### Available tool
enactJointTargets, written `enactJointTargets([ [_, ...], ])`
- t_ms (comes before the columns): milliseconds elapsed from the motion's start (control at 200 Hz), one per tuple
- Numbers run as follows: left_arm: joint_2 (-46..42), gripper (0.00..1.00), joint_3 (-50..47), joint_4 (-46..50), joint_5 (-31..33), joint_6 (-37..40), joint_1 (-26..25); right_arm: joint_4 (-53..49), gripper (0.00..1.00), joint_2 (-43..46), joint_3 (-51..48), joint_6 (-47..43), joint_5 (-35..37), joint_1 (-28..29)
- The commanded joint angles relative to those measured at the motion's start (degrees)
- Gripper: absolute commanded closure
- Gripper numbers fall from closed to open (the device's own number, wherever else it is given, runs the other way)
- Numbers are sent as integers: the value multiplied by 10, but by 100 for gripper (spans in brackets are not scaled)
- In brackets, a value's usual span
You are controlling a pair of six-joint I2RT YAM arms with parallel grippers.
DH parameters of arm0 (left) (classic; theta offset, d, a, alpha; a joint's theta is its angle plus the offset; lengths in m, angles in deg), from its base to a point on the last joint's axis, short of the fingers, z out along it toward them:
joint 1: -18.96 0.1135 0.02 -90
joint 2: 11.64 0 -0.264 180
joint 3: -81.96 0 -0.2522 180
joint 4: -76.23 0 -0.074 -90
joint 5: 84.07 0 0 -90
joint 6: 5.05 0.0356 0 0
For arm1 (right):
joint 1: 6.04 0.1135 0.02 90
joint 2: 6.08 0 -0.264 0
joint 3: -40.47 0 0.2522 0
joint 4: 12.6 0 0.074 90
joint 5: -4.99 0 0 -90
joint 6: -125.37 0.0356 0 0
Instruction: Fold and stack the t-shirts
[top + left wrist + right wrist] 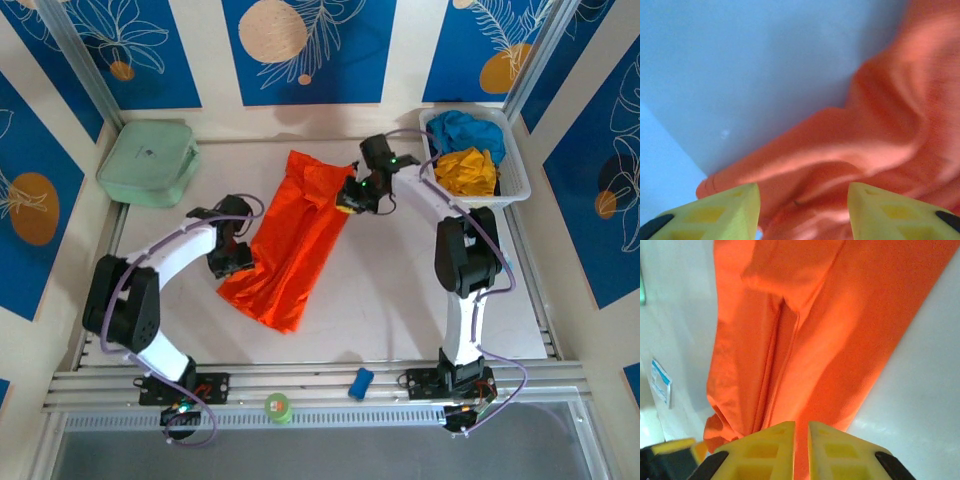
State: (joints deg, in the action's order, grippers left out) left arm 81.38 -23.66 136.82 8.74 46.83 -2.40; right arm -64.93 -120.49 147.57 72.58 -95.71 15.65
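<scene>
Green roll (278, 406), blue block (361, 383) nearest; right end effector (801, 427) empty above orange t-shirt (805, 340); left end effector (804, 189) apart.

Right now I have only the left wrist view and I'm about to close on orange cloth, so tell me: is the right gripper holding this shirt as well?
Observer: No, the right gripper is empty above the orange t-shirt near its far right corner.
Operator: How does the shirt lie?
Observer: As a long strip on the table, slanting from far right to near left.
Operator: Where are the others?
Observer: The blue t-shirt and the yellow t-shirt are bunched in the white basket, far right.
</scene>
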Motion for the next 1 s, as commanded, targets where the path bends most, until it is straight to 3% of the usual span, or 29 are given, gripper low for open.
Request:
enactJointTargets([
  [0,28,54,-13,-36,22,17,3,73,87,-21,-33,83,19,25],
  [260,24,57,-110,-82,-20,-13,2,70,88,-122,44,114,67,34],
  [475,-42,57,-235,-144,-88,-111,-26,17,89,-218,141,97,76,21],
  [705,-122,56,-293,-177,-111,-246,-114,-28,90,-256,191,48,91,2],
  [996,-124,55,-272,-176,-88,-337,-213,-80,90,-264,218,-26,111,-30],
])
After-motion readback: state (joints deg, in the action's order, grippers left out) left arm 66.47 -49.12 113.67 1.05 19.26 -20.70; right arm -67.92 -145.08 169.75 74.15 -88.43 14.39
